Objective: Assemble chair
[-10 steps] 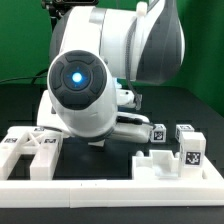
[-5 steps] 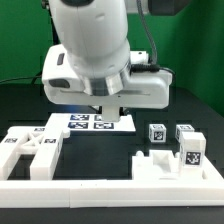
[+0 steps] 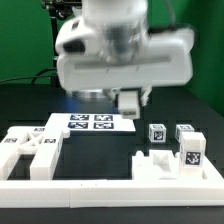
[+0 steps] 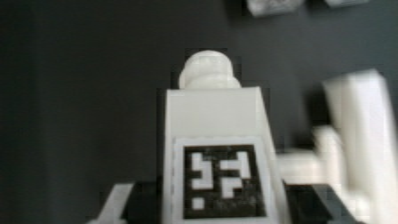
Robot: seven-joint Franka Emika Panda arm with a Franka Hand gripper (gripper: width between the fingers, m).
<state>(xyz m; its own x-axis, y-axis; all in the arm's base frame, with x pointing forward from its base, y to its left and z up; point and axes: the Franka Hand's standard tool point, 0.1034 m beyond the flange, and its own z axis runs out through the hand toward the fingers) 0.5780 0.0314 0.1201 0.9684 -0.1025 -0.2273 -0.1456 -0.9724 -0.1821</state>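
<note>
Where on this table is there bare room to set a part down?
Bare table between the notched panel and the tagged block, bordered by the marker board and border rail. Crowded around the two small tagged cubes.

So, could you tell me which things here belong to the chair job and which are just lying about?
Chair job: held tagged part; notched frame piece; small tagged cubes; notched tagged block.
Lying about: marker board; L-shaped border rail.

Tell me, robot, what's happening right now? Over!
Jaws shut on tagged white piece. Piece hangs above the table. Other chair parts sit below.
</note>
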